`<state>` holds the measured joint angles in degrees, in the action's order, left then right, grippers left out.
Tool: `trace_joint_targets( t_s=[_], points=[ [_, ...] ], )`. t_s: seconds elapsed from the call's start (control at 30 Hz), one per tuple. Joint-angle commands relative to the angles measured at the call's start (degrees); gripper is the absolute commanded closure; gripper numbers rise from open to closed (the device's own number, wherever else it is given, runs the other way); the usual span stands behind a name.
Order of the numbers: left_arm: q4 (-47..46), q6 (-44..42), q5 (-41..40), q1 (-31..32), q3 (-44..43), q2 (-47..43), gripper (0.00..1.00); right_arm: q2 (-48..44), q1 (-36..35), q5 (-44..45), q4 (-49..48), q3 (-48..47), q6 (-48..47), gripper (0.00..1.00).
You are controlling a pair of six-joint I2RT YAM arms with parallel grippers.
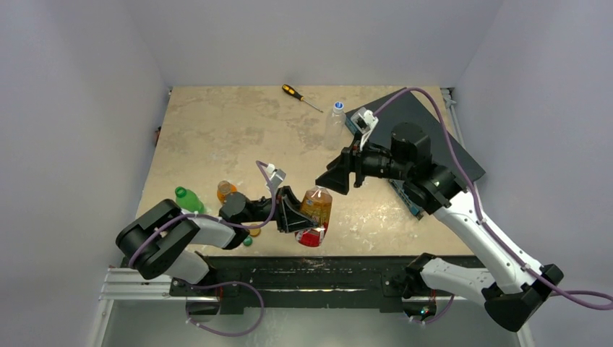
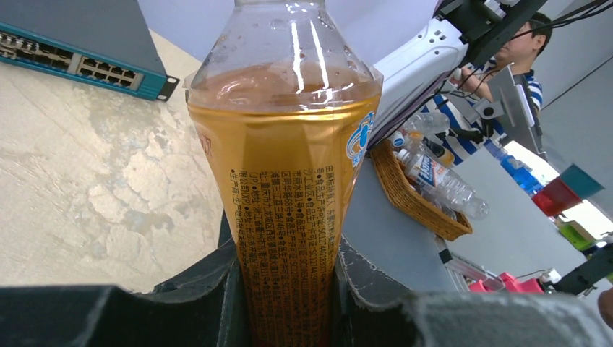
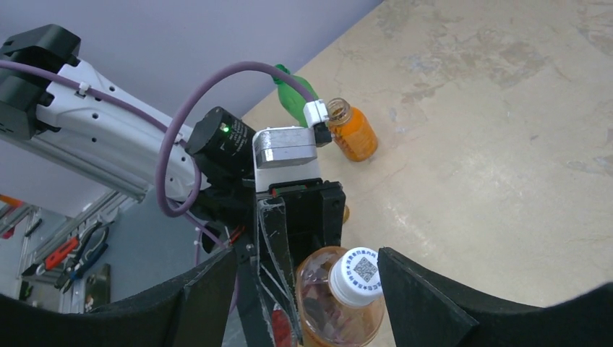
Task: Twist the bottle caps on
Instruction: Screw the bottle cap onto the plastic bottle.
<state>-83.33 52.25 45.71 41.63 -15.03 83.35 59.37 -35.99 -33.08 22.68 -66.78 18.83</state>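
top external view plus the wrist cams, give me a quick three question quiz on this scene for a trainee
1. True or false: the left claw is shut on the amber bottle.
2. What colour is the cap sitting on that bottle? A white, B blue, C dark green.
3. Fill in: the tool lying near the far edge of the table is a ___.

Key: 1 true; 2 A; 3 screwdriver.

Left claw clamped (right claw open)
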Motion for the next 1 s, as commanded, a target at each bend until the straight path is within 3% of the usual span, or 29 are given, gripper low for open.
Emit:
trace_joint_targets(
  t_s=[0.0,0.5,0.67,0.97],
  points=[
    [-18.6,2.2,1.5,-0.3,-0.5,-2.0,1.0,-0.1,0.1,3.4,-4.6,1.3,1.2,0.25],
    [-18.5,2.4,0.8,-0.3,-0.6,-3.3,1.0,0.9,0.6,-4.0,-17.5,10.8,8.0,0.34],
    [-18.5,2.3,0.7,-0.3,-0.6,-3.1,1.0,0.3,0.5,-5.0,-22.2,13.3,11.9,0.43],
    [-18.6,2.3,0.5,-0.3,-0.7,-2.6,1.0,-0.3,0.5,-5.4,-28.3,14.9,17.5,0.43]
  ],
)
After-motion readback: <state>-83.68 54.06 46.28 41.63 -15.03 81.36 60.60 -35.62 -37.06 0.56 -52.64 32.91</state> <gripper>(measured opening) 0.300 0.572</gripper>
